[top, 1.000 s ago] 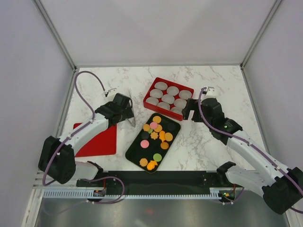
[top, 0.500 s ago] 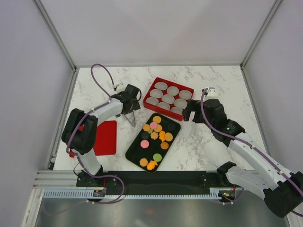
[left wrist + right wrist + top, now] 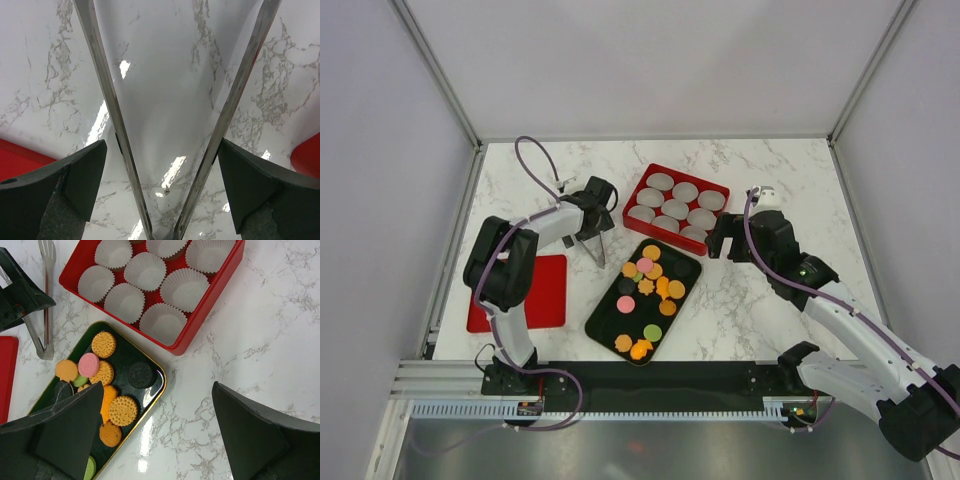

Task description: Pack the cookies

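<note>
The cookies (image 3: 647, 295) are spread on a dark tray (image 3: 603, 318) at mid-desk (image 3: 760, 300), and none has yet been placed in the paper cups (image 3: 145, 270) of the red box (image 3: 207, 310) just behind. The tray's long axis is seen running from near-left to far-right. Tongs (image 3: 107, 100) lie, not yet held, between the widely spread fingers of the left end effector (image 3: 161, 145), just left of the tray's far end. From there the cookies are found to the right and nearer the bases. The right end effector (image 3: 157, 387) is held open and empty over the tray's far-right corner.

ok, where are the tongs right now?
Top view, left of centre: the tongs sit between the left gripper's fingers, with the red board on one side and the black cookie tray on the other.
</note>
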Tool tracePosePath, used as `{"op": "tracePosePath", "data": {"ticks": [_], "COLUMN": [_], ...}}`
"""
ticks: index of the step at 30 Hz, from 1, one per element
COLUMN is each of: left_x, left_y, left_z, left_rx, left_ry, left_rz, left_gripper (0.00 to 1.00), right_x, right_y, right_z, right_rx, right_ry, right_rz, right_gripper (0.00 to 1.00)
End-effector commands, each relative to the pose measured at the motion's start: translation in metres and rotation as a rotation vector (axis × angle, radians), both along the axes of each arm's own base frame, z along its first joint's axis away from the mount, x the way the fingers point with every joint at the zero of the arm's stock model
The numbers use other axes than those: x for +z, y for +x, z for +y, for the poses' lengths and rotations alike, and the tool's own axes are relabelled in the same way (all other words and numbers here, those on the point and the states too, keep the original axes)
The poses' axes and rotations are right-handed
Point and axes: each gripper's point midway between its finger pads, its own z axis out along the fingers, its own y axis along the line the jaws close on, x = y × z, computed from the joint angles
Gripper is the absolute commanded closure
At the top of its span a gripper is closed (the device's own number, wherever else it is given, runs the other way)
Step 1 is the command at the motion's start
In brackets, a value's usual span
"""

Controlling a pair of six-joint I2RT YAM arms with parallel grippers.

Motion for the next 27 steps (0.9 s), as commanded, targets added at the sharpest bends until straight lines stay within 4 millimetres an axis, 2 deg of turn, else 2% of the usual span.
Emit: {"op": "tracePosePath", "data": {"ticks": [1, 9, 12, 15, 16, 19, 27], "left_x": [0.011, 0.001, -0.001, 0.003, 0.007, 0.022, 0.100], "left_y": [0.022, 0.021, 0.020, 0.024, 0.026, 0.032, 0.040], "left_z": [0.001, 0.002, 0.004, 0.002, 0.001, 0.001, -0.003], "left_rx": [0.029, -0.005, -0.010, -0.042, -0.052, -0.073, -0.125], "left_ry": [0.009, 0.019, 0.022, 0.032, 0.034, 0.040, 0.017], "left_rz": [-0.062, -0.026, -0.018, -0.020, -0.026, -0.056, -0.192], "left_gripper": [0.01, 0.07, 0.12, 0.21, 0.25, 0.26, 0.34], "right_x": [0.000, -0.006, -0.008, -0.008, -0.009, -0.009, -0.002], "right_y": [0.000, 0.000, 0.000, 0.000, 0.000, -0.001, 0.004], "right_z": [-0.001, 0.001, 0.002, 0.001, 0.001, 0.001, 0.003], "right_rx": [-0.001, 0.001, 0.001, -0.004, -0.001, -0.002, -0.003], "right_ry": [-0.005, -0.001, 0.001, 0.002, 0.003, 0.005, 0.007], "right_rz": [-0.008, 0.016, 0.018, 0.021, 0.022, 0.021, 0.010], "right_gripper": [0.02, 0.02, 0.02, 0.02, 0.02, 0.02, 0.02]}}
